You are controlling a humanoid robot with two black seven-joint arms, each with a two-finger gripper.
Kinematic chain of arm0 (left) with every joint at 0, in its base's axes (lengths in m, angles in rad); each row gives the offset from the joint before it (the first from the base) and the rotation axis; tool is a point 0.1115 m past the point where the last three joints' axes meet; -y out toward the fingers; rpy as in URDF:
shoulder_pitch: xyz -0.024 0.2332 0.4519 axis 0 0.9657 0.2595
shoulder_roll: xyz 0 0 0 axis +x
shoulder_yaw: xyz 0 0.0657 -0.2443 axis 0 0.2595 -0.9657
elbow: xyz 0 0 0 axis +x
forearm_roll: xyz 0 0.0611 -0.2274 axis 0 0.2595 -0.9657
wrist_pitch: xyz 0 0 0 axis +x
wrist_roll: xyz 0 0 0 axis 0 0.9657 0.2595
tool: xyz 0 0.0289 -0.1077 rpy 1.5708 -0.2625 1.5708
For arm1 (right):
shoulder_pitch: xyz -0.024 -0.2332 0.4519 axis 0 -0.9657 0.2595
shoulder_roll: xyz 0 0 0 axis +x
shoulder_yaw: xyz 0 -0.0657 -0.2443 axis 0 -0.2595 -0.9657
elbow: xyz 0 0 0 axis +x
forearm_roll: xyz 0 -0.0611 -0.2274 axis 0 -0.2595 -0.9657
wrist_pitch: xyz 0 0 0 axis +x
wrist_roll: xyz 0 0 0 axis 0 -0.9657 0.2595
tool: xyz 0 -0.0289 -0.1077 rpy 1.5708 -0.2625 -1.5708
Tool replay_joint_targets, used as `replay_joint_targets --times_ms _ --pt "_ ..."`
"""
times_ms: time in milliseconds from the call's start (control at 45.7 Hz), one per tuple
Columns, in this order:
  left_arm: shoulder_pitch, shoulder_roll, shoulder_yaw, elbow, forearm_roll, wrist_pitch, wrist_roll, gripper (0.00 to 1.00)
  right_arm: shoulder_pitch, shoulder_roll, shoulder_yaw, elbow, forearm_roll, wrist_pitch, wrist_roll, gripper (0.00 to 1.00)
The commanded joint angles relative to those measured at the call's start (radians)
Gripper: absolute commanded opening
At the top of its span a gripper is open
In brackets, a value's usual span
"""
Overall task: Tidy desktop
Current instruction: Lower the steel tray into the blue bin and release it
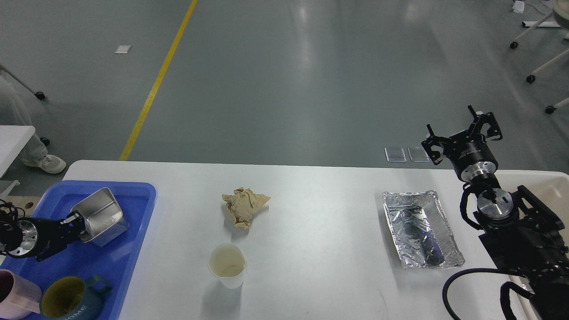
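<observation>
Looking like a lab or factory hall: grey sealed floor point(289, 80) running with a yellow line point(155, 84), wheeled stands point(540, 66) sitting around.

White desktop point(320, 275), blue tray point(133, 249), crumpled paper point(243, 206), paper cup point(227, 265), foil tray point(421, 229)
</observation>
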Motion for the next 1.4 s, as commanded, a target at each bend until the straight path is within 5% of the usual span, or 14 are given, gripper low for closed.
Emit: replay_joint_targets --times_ms 0,503,1072,1269,1378 --pt "-0.001 0.0 -0.002 0.0 0.001 0.002 0.001 0.15 0.0 -0.004 0.0 0.0 0.0 0.0 0.0 1.0" --pt "-0.009 0.0 -0.006 -0.005 0.001 -0.005 -0.005 0.49 0.0 -0.004 0.0 0.001 0.0 -0.003 0.0 1.0" --pt "-0.009 0.003 -0.006 -0.008 0.001 -0.011 -0.005 0.7 0.008 -0.002 0.0 0.001 0.0 -0.005 0.0 1.0" --pt "-0.009 0.001 -0.002 -0.006 0.001 0.003 -0.004 0.69 0.01 0.001 0.0 0.001 0.0 -0.005 0.0 1.0" --pt "-0.004 0.006 0.007 -0.011 0.007 -0.003 -0.004 0.4 0.008 0.004 0.0 0.001 0.0 -0.005 0.0 1.0"
